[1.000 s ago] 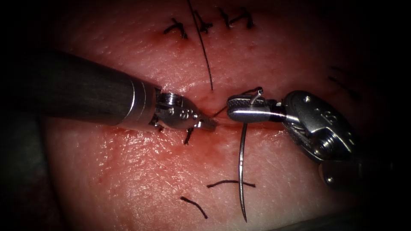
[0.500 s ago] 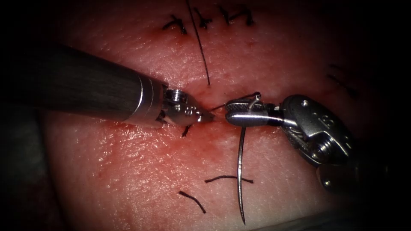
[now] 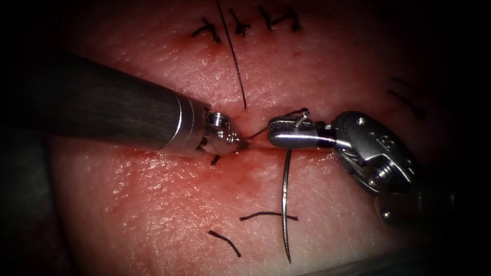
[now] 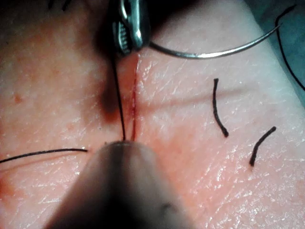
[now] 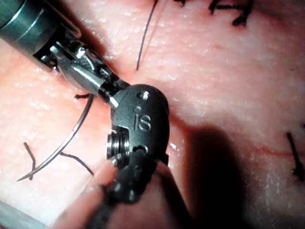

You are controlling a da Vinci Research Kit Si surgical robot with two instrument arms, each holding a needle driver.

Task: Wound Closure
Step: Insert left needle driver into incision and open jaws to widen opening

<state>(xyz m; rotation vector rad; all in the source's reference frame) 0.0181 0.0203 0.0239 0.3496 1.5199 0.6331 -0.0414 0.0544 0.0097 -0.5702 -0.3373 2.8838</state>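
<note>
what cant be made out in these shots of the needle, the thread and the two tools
- Left tool, endoscope view: its tip presses into the cut, so what it grips is unclear.
- Left wrist view: the shaft hides that tool's own jaws.
- Thread, endoscope view: cut off by the upper edge.
- Needle: held near its rear end by the right tool; the swage sits behind the jaws.

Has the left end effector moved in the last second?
Yes. In the endoscope view the left end effector has turned at the wrist as its shaft moved right, toward the right end effector, which holds the needle near its tail end, clear of the tissue.
</note>
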